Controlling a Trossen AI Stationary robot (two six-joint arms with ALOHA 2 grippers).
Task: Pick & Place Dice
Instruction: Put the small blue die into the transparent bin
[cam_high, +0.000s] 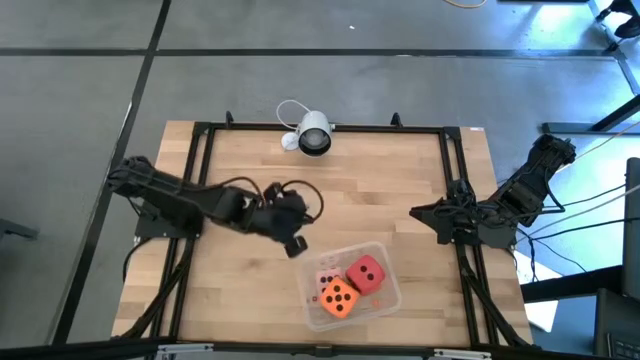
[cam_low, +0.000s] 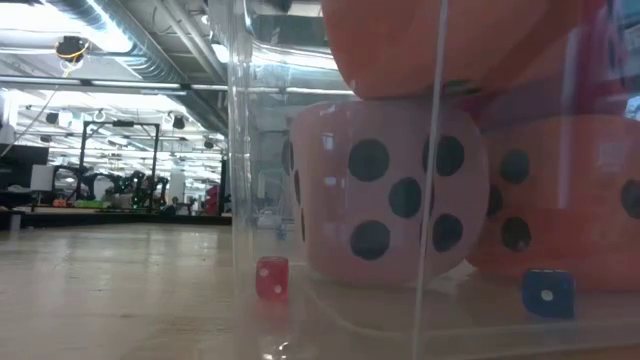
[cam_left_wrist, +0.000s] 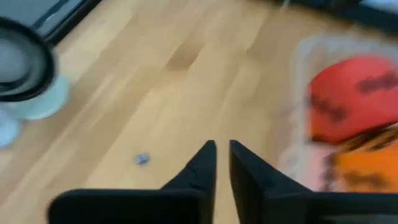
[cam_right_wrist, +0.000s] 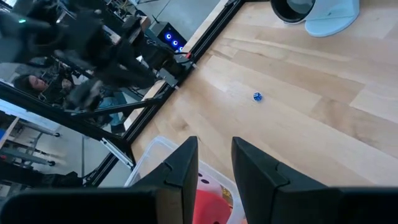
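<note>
High view: the clear tub (cam_high: 352, 284) sits at the lower centre of the wooden table (cam_high: 400, 185), holding a red die (cam_high: 366, 272), an orange die (cam_high: 339, 296) and a pale pink die (cam_high: 326, 277) packed together. The left gripper (cam_high: 296, 243) hangs just up and left of the tub, empty. The right gripper (cam_high: 425, 215) waits at the table's right edge, well apart from the tub. A white camera (cam_high: 312, 132) stands at the top centre.

Low view: the pink die (cam_low: 385, 195) fills the centre behind the tub wall, an orange die (cam_low: 545, 200) touching it on the right and another orange die (cam_low: 430, 45) stacked above.

Left wrist view: the left gripper's (cam_left_wrist: 222, 149) fingers stand nearly together with a thin gap, gripping nothing; the red die (cam_left_wrist: 351, 99) and an orange die (cam_left_wrist: 367, 171) lie at the right.

Right wrist view: the right gripper's (cam_right_wrist: 214, 146) fingers are slightly parted and empty, above the tub's corner (cam_right_wrist: 152, 155) at the lower left.
</note>
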